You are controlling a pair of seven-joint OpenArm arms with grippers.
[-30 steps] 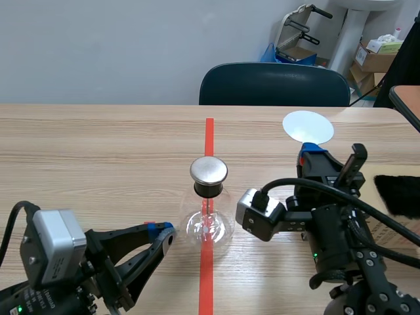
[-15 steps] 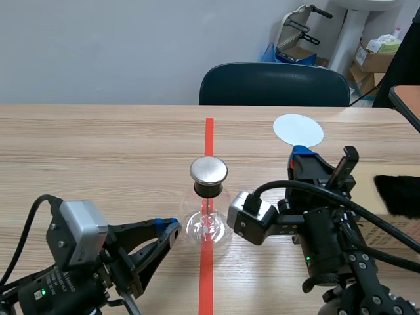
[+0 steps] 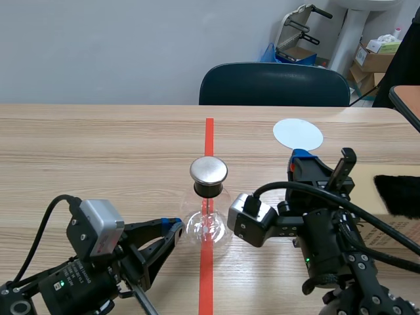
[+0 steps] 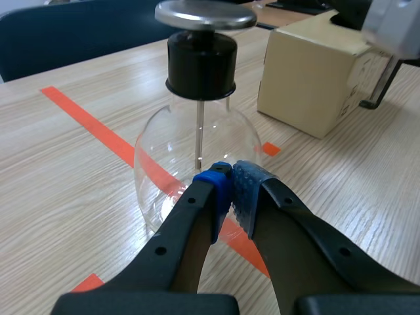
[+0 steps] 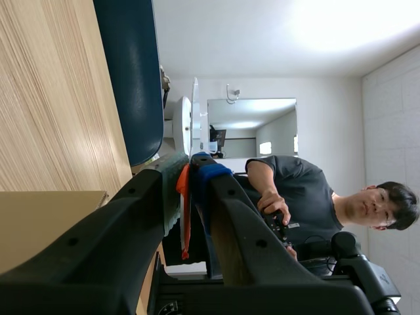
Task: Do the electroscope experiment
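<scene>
The electroscope [image 3: 207,216] is a clear glass flask with a black stopper and a round metal cap [image 3: 209,170], standing on the red tape line. My left gripper [image 3: 174,227] is shut on nothing, its tips against the flask's [image 4: 197,157] lower wall in the left wrist view, where the gripper [image 4: 230,190] shows blue pads pressed together. My right gripper [image 3: 305,161] is right of the flask and is shut on a white round disc [image 3: 298,134]. In the right wrist view the gripper [image 5: 190,167] pinches the disc's orange part [image 5: 185,210], seen edge-on.
A cardboard box [image 3: 394,226] with a black furry cloth [image 3: 397,195] on it sits at the right edge, close to the right arm. The same box [image 4: 315,72] shows beyond the flask. A dark chair [image 3: 274,84] stands behind the table. A person [image 5: 302,197] appears in the background.
The left arm has advanced until its shut tips reach the flask. The right gripper with the white disc has shifted slightly left and down.
</scene>
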